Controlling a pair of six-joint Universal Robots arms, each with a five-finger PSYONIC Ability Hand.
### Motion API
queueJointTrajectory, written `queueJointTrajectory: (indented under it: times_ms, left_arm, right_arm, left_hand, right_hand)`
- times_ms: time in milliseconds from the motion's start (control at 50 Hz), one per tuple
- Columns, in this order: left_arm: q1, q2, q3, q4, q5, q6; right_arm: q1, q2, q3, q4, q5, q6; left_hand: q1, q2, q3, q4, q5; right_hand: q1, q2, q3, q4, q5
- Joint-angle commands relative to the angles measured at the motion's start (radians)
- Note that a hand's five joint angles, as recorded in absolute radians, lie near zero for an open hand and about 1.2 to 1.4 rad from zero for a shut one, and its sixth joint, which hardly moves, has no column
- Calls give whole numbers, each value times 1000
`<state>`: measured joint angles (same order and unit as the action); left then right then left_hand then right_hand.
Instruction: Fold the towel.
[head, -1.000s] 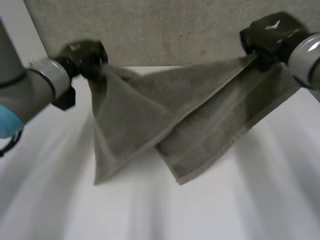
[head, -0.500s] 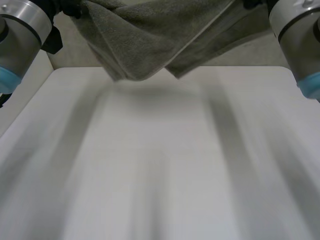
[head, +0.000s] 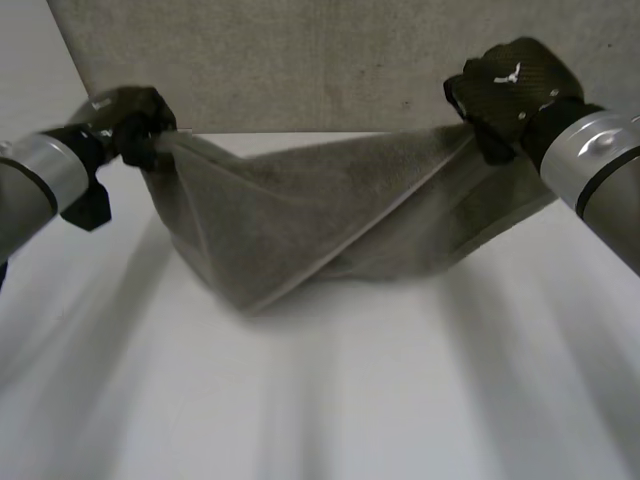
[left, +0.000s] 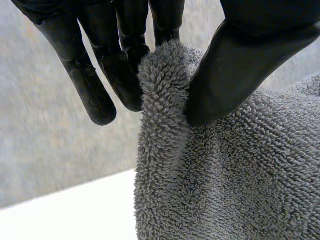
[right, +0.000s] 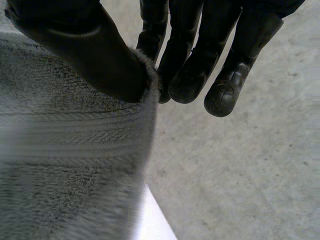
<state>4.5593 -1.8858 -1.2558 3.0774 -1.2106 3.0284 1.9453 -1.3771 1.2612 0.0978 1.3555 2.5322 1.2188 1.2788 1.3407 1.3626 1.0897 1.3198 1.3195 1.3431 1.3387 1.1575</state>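
The grey terry towel (head: 300, 230) hangs slung between both hands across mid-frame. It sags at centre, one layer crossing the other along a diagonal edge, low over the white tabletop (head: 350, 400). At upper left, the left hand (head: 128, 120) has its fingers (left: 122, 75) and thumb pinching a bunched corner. At upper right, the right hand (head: 510, 85) has its fingers (right: 190, 65) and thumb pinching an edge.

White table (head: 400, 400), smooth matte top. Speckled grey wall (head: 300, 60) stands right behind table's far edge; paler surface (head: 22, 70) adj. to it, past far-left corner.
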Motion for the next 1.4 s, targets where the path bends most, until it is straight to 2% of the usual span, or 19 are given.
queueJointTrajectory:
  times_ms: [20,100,220,240,260,280,300,320,360,380,400,500,700,800,920,1020,1140,1180,1400]
  left_arm:
    - [-5,-33,97,11,-7,-8]
    - [-17,-191,125,37,-39,0]
    - [-23,-343,160,47,-66,1]
    - [-23,-390,182,55,-73,0]
    - [-23,-430,206,61,-84,0]
    - [-23,-431,207,61,-84,0]
    - [-23,-458,226,63,-96,0]
    - [-23,-472,237,58,-105,0]
    - [-23,-472,236,58,-113,-2]
    - [-23,-472,236,58,-113,-2]
    - [-25,-466,227,60,-116,0]
    - [-25,-392,167,57,-104,1]
    - [-22,-176,-82,58,-99,4]
    - [-28,-82,-284,72,-104,33]
    - [-69,-101,-363,115,-112,124]
    - [-114,-200,-372,194,-118,201]
    - [-132,-269,-341,262,-135,207]
    - [-141,-298,-311,302,-170,210]
    - [-151,-384,-217,328,-222,210]
  right_arm:
    - [12,96,-28,-3,1,46]
    - [35,164,-39,-6,14,40]
    - [55,306,-60,-64,42,49]
    - [57,341,-68,-93,63,48]
    - [57,342,-68,-93,63,48]
    - [57,370,-75,-113,91,48]
    - [57,371,-75,-113,91,48]
    - [58,391,-85,-125,117,48]
    - [58,403,-91,-127,146,49]
    - [58,406,-92,-125,168,46]
    - [58,405,-88,-122,188,43]
    - [55,385,-60,-122,201,56]
    - [41,306,111,-138,165,46]
    - [41,296,179,-148,137,40]
    - [41,305,210,-182,128,39]
    - [41,317,213,-184,128,39]
    - [41,325,230,-187,128,39]
    - [41,325,234,-190,128,39]
    - [41,329,253,-207,125,37]
  left_hand:
    - [178,117,56,34,132]
    - [178,117,56,34,132]
    - [178,117,56,34,132]
    - [67,7,-54,-76,22]
    - [-285,-345,-407,-429,-331]
    - [-289,-349,-411,-433,-334]
    - [-713,-773,-835,-857,-759]
    - [-965,-1025,-1086,-1108,-1010]
    - [-1025,-1085,-1147,-1169,-1071]
    - [-1026,-1086,-1148,-1170,-1071]
    - [-1026,-1086,-1148,-1170,-1071]
    - [-1026,-1086,-1148,-1170,-1071]
    - [-1017,-1077,-1139,-1161,-1062]
    - [-973,-1033,-1095,-1117,-1019]
    - [-923,-983,-1045,-1067,-969]
    - [-926,-986,-1048,-1070,-971]
    - [-926,-986,-1048,-1070,-971]
    - [-926,-986,-1048,-1070,-971]
    - [-923,-983,-1045,-1067,-969]
  right_hand:
    - [76,77,53,58,64]
    - [76,77,53,58,64]
    - [76,77,53,58,64]
    - [76,77,53,58,64]
    - [76,77,53,58,64]
    - [76,77,53,58,64]
    - [76,77,53,58,64]
    - [76,77,53,58,64]
    - [76,77,53,58,64]
    - [-515,-515,-539,-534,-528]
    - [-1001,-1001,-1024,-1020,-1013]
    - [-1135,-1134,-1158,-1153,-1147]
    - [-1135,-1135,-1158,-1154,-1147]
    - [-1138,-1138,-1161,-1157,-1150]
    - [-1138,-1138,-1161,-1157,-1150]
    - [-1135,-1135,-1158,-1154,-1147]
    - [-1135,-1135,-1158,-1154,-1147]
    - [-1135,-1135,-1158,-1154,-1147]
    - [-1132,-1132,-1155,-1151,-1144]
